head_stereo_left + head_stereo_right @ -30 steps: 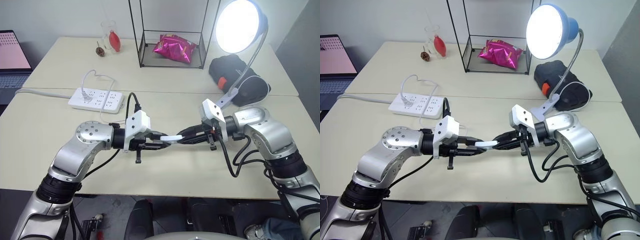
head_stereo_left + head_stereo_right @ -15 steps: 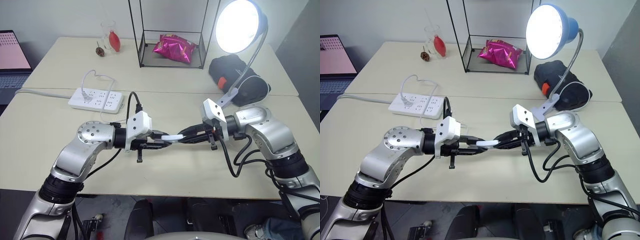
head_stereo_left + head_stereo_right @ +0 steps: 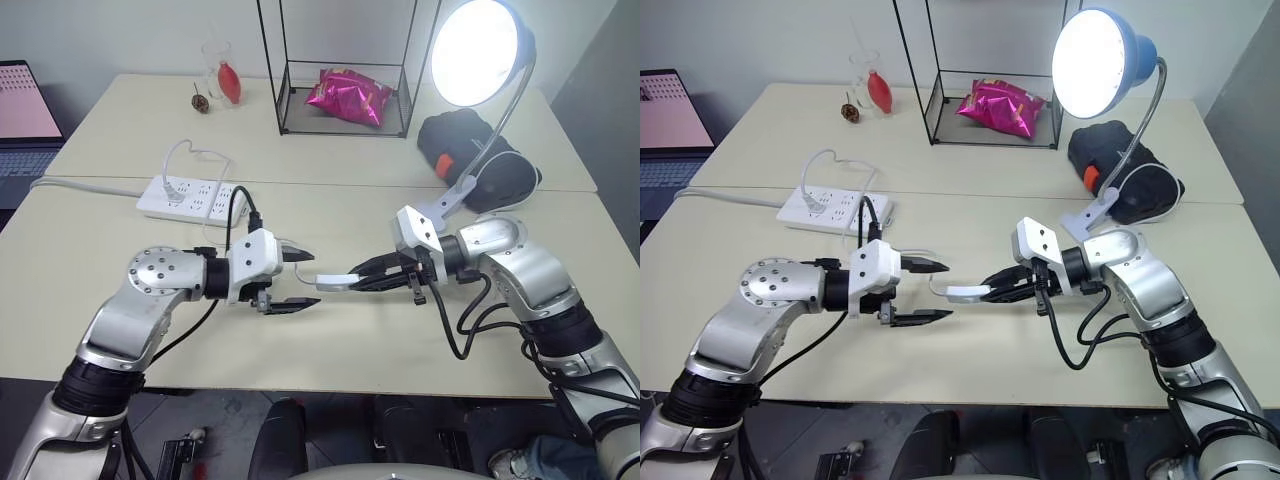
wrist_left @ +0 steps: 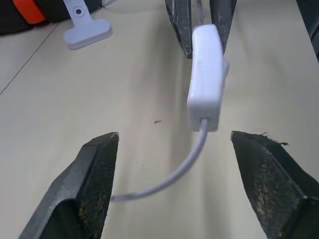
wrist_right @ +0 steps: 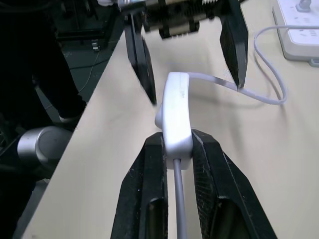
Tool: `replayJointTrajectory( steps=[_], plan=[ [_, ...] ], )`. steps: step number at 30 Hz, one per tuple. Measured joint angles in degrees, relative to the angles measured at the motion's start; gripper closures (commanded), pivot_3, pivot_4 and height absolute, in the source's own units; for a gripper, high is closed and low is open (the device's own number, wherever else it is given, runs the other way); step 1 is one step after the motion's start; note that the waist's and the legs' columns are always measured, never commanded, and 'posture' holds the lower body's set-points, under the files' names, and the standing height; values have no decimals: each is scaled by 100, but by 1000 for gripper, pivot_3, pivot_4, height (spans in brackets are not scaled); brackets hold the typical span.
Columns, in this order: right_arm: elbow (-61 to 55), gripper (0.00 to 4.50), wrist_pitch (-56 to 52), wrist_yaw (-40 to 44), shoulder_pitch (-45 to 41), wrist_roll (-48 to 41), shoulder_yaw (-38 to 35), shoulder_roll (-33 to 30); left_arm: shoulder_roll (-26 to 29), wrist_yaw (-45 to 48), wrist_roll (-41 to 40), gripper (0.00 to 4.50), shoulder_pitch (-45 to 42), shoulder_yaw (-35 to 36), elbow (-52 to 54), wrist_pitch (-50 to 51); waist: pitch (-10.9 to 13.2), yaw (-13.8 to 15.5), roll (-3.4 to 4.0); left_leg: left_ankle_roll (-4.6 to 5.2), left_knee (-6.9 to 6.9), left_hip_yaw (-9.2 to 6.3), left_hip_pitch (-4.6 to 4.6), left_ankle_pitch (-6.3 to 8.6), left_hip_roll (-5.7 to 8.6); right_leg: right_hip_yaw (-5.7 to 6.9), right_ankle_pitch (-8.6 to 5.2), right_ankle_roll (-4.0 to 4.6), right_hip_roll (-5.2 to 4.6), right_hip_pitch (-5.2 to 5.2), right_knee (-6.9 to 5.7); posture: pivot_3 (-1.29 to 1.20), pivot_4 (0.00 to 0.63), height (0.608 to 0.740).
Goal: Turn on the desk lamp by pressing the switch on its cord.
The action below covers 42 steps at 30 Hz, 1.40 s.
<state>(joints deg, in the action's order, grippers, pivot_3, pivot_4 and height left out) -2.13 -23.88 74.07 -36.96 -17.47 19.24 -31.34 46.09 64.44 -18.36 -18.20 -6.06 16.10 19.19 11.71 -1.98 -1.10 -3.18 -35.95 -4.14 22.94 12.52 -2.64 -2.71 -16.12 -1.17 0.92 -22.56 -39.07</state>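
The blue desk lamp (image 3: 1102,62) stands at the back right with its bulb lit, on a silver gooseneck rising from a white clip base (image 3: 446,201). Above the near table, my right gripper (image 3: 362,279) is shut on one end of the small white switch (image 3: 334,282), which sticks out toward my left arm. My left gripper (image 3: 304,280) faces it, open, one finger on each side of the switch's free end without touching it. The thin white cord (image 4: 172,177) curves away from the switch between those fingers (image 4: 97,174) and runs on toward the power strip.
A white power strip (image 3: 190,198) lies at the left of the near table. On the far table stand a wire-frame box holding a pink bag (image 3: 346,94), a black bag (image 3: 480,160), a glass (image 3: 222,72) and a laptop (image 3: 25,115).
My left gripper has opened and pulled back to the left, off the switch. The right gripper still holds the switch. The lamp is lit in all frames.
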Motion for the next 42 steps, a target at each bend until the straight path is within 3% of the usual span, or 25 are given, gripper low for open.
replayJointTrajectory(
  steps=[7, 15, 20, 24, 28, 36, 42],
  plan=[
    [2038, 4166, 1525, -443, -602, 951, 242, 757, 365, -138, -302, 860, 889, 788, 549, 312, 0, -66, 0, 0, 2, -1, -1, 0, -5, 3, 0, 2, 1, -3, -3, 0, 150, 740],
    [3651, 4166, 2772, -663, -875, 1496, 330, 1196, 644, -175, -251, 860, 1312, 1060, 638, 271, 1, -34, 1, 0, 2, 5, -2, 0, -3, -1, 1, 2, -3, -1, -1, 0, 150, 740],
    [3776, 2688, 2826, -654, -896, 1598, 286, 1187, 591, -318, -251, 860, 1347, 1095, 662, 212, 1, -29, 2, 0, 0, 0, -6, 0, -4, 1, 1, 3, -1, 0, -12, 0, 150, 740],
    [3466, 1566, 2602, -537, -824, 1558, 169, 957, 506, -518, -251, 860, 1281, 1093, 644, 202, 1, -18, 2, 0, 1, 1, -3, 0, -3, 0, 1, 3, -1, 0, -9, 0, 150, 740],
    [2670, 754, 2240, -430, -523, 1393, -32, 558, 475, -632, -312, 860, 1120, 1084, 625, 421, 3, 12, 4, 0, 4, 0, 3, 0, -3, 1, -1, 5, -1, -5, -7, 0, 150, 740],
    [518, 754, 1028, -151, 104, 894, -493, -474, 585, -651, -271, 860, 1211, 1105, 609, 506, 3, 14, 5, 0, 5, 1, 1, 0, -4, 1, -2, 4, -1, -5, -5, 0, 150, 740],
    [27, 754, 641, -183, 309, 708, -706, -845, 589, -661, -314, 860, 1275, 1175, 662, 559, 3, 10, 5, 0, 0, 2, -2, 0, -3, 0, 1, 0, -2, -2, -5, 0, 150, 740]
  ],
)
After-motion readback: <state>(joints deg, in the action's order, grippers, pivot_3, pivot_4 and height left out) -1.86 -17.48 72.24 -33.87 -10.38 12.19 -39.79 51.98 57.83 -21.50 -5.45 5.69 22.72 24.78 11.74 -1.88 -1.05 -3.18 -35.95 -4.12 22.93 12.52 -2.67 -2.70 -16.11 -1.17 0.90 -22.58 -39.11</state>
